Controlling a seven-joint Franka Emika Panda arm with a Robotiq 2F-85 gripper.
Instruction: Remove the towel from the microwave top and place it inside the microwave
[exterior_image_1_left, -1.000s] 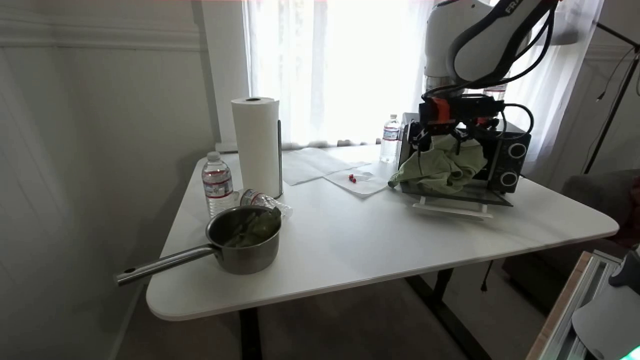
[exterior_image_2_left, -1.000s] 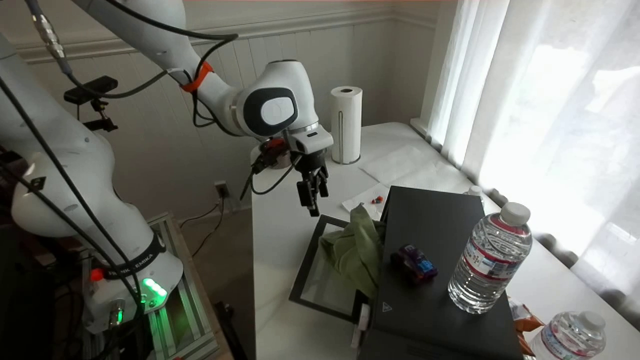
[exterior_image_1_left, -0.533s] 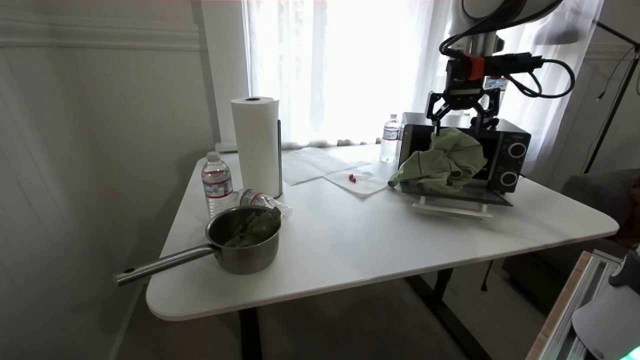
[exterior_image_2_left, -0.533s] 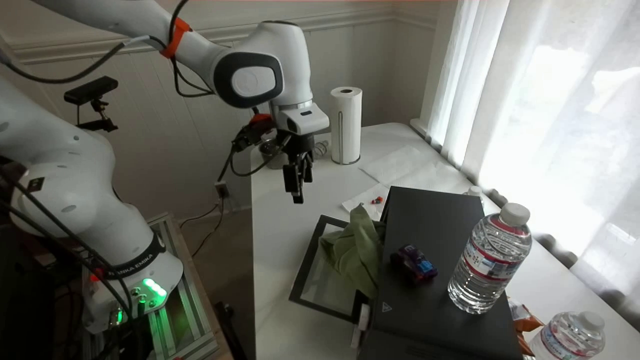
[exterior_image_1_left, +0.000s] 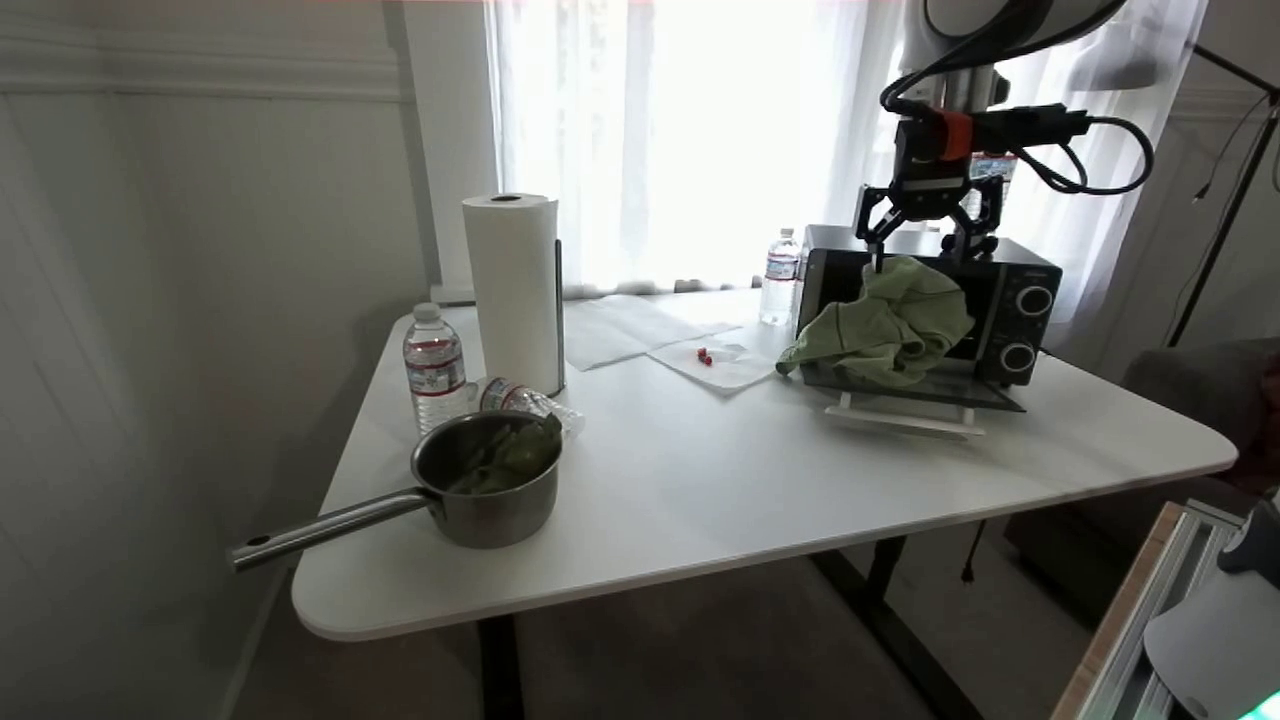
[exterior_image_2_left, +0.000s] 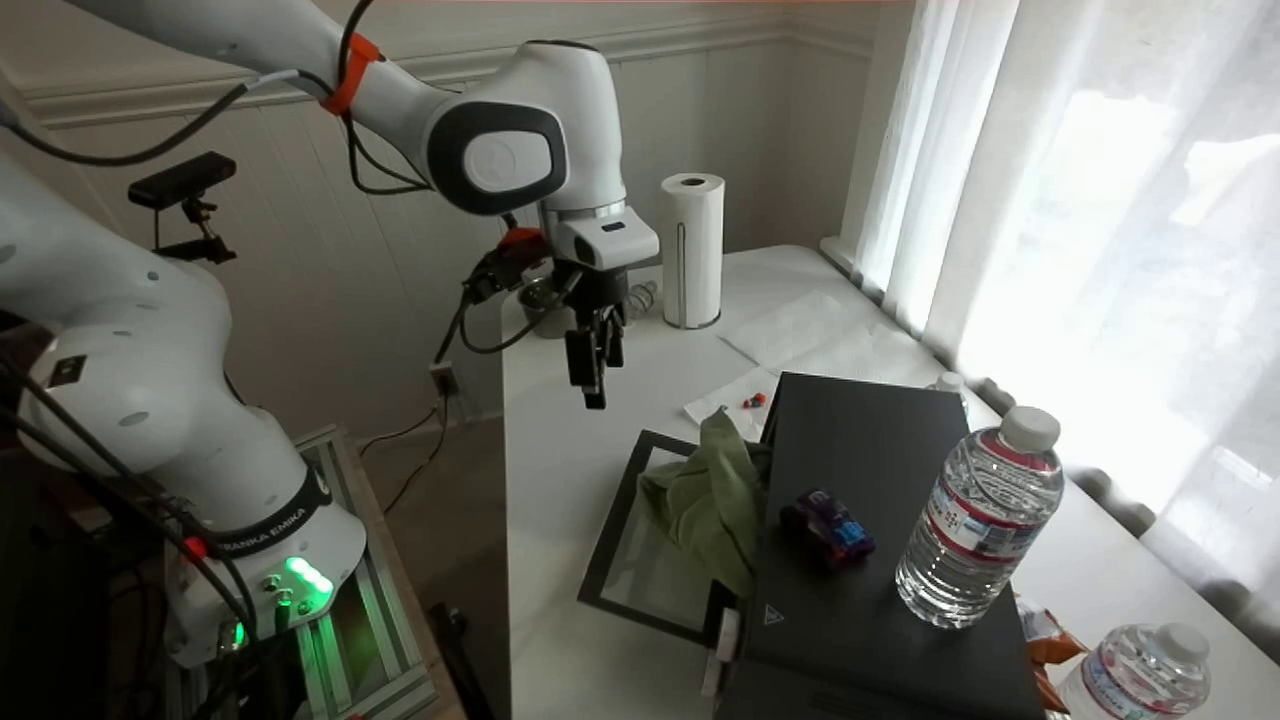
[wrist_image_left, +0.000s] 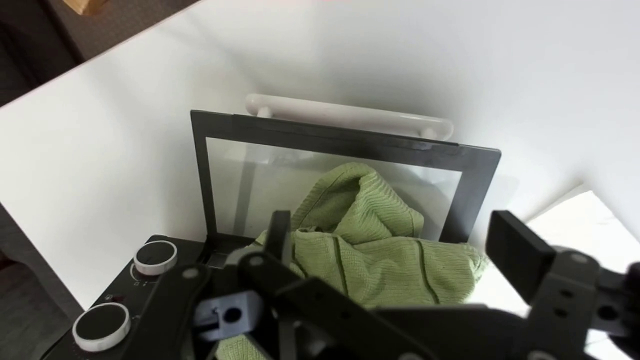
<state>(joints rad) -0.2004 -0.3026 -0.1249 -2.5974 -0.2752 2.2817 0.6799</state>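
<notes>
The green towel (exterior_image_1_left: 890, 330) lies crumpled on the lowered glass door of the black microwave (exterior_image_1_left: 1022, 325) and against its front opening. It also shows in an exterior view (exterior_image_2_left: 708, 495) and the wrist view (wrist_image_left: 385, 265). How much of it reaches inside is hidden. The microwave door (wrist_image_left: 345, 137) is open, its white handle (wrist_image_left: 350, 115) outward. My gripper (exterior_image_1_left: 917, 258) is open and empty, above the towel and apart from it. In an exterior view the gripper (exterior_image_2_left: 598, 378) hangs out in front of the microwave. In the wrist view its fingers (wrist_image_left: 392, 230) are wide apart.
On the microwave top stand a water bottle (exterior_image_2_left: 985, 520) and a small purple toy car (exterior_image_2_left: 828, 527). Paper sheets (exterior_image_1_left: 715, 365) with small red items lie beside the microwave. A paper towel roll (exterior_image_1_left: 512, 295), bottles and a steel pot (exterior_image_1_left: 495, 515) stand at the table's far end.
Since one second ago my gripper has risen from the towel and backed away from the microwave. Over the last half second it is almost still. The towel has not moved.
</notes>
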